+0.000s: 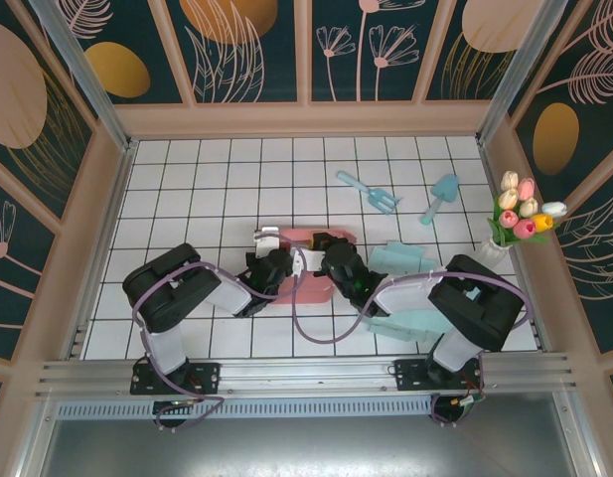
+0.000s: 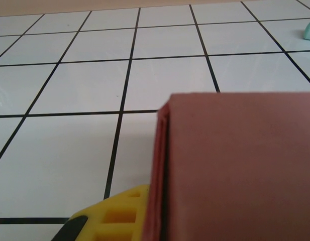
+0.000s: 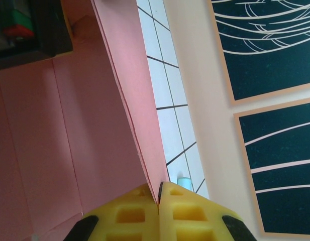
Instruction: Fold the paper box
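Observation:
The pink paper box lies partly folded mid-table, between both arms. My left gripper reaches its left side. In the left wrist view one yellow finger presses against a raised wall of stacked layers of the box; the other finger is hidden behind that wall. My right gripper comes in from the right. Its two yellow fingers are shut on the edge of an upright wall of the box, the gripper pinching it at the wall's lower corner.
A teal rake and a teal shovel lie at the back right. Teal paper pieces sit right of the box. A vase of tulips stands at the right wall. Frame walls ring the tiled table.

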Robot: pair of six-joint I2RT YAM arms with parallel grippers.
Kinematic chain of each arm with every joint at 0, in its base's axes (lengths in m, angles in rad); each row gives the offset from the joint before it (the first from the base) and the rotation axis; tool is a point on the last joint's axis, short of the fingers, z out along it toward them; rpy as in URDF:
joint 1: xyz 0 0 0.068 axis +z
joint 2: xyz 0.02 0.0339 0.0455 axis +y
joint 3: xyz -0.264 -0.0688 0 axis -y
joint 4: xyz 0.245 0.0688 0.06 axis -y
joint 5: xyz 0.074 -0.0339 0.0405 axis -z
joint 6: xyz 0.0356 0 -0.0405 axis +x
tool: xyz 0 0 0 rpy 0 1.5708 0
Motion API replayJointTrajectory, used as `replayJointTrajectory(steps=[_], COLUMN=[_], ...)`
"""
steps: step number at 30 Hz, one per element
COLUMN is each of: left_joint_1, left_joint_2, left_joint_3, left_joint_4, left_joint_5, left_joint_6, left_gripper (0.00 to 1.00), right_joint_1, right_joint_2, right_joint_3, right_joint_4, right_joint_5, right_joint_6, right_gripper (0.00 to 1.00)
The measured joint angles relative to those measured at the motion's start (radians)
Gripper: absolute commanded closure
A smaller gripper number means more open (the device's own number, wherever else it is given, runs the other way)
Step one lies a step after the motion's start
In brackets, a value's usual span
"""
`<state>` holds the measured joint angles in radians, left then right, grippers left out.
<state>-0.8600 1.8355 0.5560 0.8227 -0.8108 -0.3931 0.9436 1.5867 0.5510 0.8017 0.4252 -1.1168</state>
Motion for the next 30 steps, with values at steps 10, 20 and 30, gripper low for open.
replayJointTrajectory(steps=[10, 20, 30], left_joint_1=[0.034, 0.053, 0.081], left_joint_2=[-0.042, -0.187, -0.343], left_joint_3=[-0.046, -0.083, -0.147], left_joint_4=[-0.023, -0.142, -0.178], left_joint_5=[0.062, 0.160, 0.339], left_joint_6=[-0.014, -0.049, -0.113], left_gripper=[1.00, 1.00, 1.00], right_joint_1=[0.001, 0.015, -0.010], right_joint_2=[-0.071, -0.502, -0.504], right_joint_3=[0.019, 0.047, 0.168], right_joint_4=[-0.103, -0.315, -0.509], right_joint_5=[-0.011, -0.050, -0.140], right_joint_6=[0.120, 0.498, 1.284], right_gripper=[0.65, 0.64, 0.65])
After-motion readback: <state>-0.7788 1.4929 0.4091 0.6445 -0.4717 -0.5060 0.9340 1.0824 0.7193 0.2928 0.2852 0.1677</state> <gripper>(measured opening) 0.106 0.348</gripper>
